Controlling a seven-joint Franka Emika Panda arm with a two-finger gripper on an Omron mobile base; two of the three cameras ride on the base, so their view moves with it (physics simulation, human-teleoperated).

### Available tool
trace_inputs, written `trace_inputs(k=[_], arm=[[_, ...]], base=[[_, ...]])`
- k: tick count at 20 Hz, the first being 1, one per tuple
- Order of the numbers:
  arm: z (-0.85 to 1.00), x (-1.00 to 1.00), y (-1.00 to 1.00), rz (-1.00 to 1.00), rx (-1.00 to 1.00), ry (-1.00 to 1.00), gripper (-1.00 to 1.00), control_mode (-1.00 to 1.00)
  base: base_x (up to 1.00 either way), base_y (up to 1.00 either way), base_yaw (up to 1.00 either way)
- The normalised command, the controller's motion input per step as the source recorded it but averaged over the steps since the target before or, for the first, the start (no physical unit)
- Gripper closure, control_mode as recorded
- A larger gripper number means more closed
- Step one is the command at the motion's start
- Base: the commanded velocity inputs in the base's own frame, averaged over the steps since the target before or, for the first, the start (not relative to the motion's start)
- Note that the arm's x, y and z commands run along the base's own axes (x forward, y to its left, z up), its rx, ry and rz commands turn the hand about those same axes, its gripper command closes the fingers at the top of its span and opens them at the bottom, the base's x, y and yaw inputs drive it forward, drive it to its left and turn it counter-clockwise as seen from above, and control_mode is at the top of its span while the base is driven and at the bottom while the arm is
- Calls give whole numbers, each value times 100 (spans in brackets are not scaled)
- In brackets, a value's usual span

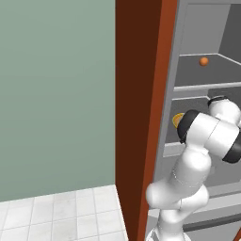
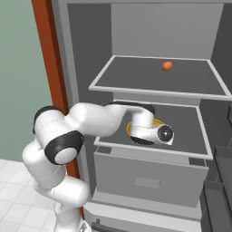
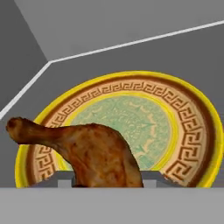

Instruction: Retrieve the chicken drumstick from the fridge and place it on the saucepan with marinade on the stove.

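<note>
We look at everything from the round yellow plate with the brown and green pattern (image 3: 183,127), which sits on the middle grey shelf of the tall light-grey fridge (image 2: 136,36).

Far to the left of the plate we see the pale green wall (image 1: 56,94), then the red-brown wood panel (image 1: 136,117), then the open fridge. Our white arm reaches in over the plate. Above the plate and a bit to its right, on the top shelf, a small orange ball (image 2: 167,65) rests by itself.

Above the plate hangs the small brown chicken drumstick (image 3: 87,151). Its thin bone end points off the left edge of the plate. Its fat end hangs over the near edge of the plate, right between the two dark tips of our gripper (image 3: 107,181). The tips stand partly apart, one on each side of the meat, and seem to press on it, so we think we are holding it. It has already left the plate.

So the first part is almost done. We think lifting it out, driving to the stove and putting it in the saucepan are all left.
</note>
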Motion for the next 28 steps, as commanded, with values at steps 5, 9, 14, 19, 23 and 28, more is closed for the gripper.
trace_inputs(k=[5,9,14,19,23,28], arm=[[85,-58,1,0,-12,-14,100,-100],[94,-67,28,-5,-13,-6,100,-100],[72,-92,14,-17,-11,8,100,-100],[54,-67,0,-31,-8,35,100,-100],[41,-74,0,-31,-5,41,100,-100],[4,-98,0,-31,-1,27,100,-100]], base=[[0,0,0],[0,0,0],[0,0,0],[0,0,0],[0,0,0],[0,0,0]])
